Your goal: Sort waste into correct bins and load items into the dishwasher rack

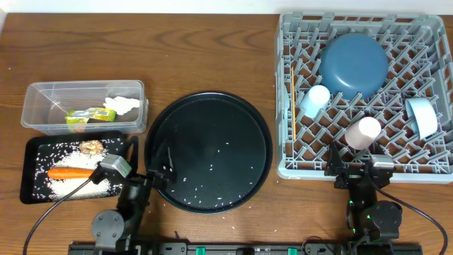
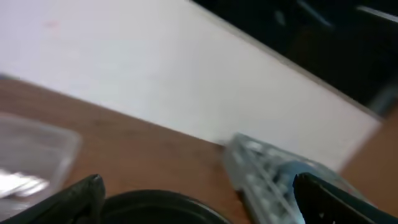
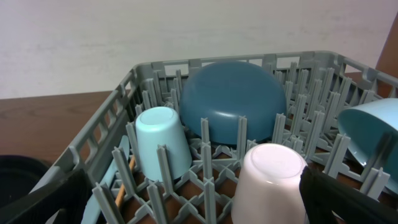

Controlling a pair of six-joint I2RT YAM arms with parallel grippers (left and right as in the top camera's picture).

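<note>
Underfoot: dark-brown wood-grain table (image 1: 184,49), matte, evenly lit, fills overhead view. Plain off-white wall (image 3: 124,31) rises behind table's far edge. Blurred dark region (image 2: 323,37) above wall in left wrist view, unidentifiable.

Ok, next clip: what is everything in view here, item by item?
table: one, brown wood, under everything
dishwasher rack: one, grey, right
bowl: one, dark blue, rear of rack
light-blue cup: one, upside down, rack's left
pink cup: one, upside down, rack's front
bowl: one, pale blue, rack's right
chopsticks: seemingly a pair, wooden, along rack's left wall
round tray: one, black, centre
clear tub: one, rear left
wrapper: one, yellow-green, in tub
tissue: one, white, in tub
black tray: one, rectangular, front left
carrot: one, orange, black tray
food lump: one, brown, black tray
rice grains: many, white, black tray; a few on round tray
left pincer: open, black, round tray's left edge
right pincer: open, black, rack's front wall
</note>
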